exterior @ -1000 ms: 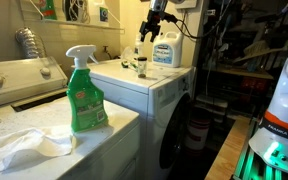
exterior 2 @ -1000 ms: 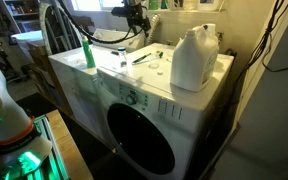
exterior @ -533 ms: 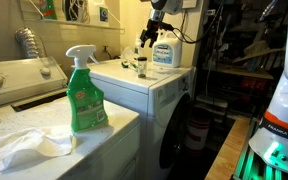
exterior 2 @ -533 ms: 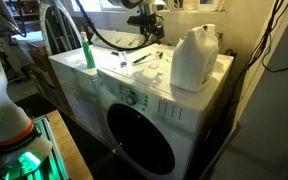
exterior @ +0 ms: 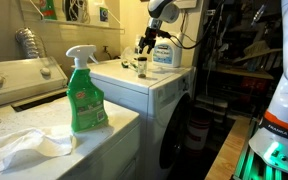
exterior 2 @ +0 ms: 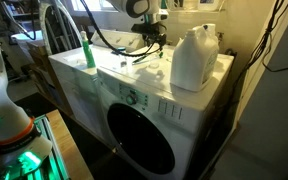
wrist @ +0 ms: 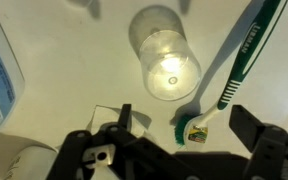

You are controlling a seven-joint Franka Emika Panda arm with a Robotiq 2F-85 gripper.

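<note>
My gripper (wrist: 187, 124) is open, its two dark fingers on either side of the head of a green and white toothbrush (wrist: 227, 78). The brush lies flat on the white washer top (wrist: 74, 60), its handle running up to the right. A clear glass (wrist: 165, 64) stands just beyond the brush head. In both exterior views the gripper (exterior: 147, 41) (exterior 2: 150, 38) hangs a little above the washer top, over the toothbrush (exterior 2: 144, 58) and close to the white jug (exterior 2: 194, 58).
The white jug (exterior: 165, 53) stands at the back of the washer. A green spray bottle (exterior: 84, 92) and a white cloth (exterior: 24, 148) sit on the nearer machine. A small clear jar (exterior 2: 88, 55) stands at the washer's corner. The round door (exterior 2: 139, 140) faces front.
The arm has moved across the washer top toward the jug and come down over the toothbrush. The things on the washer have not moved.
</note>
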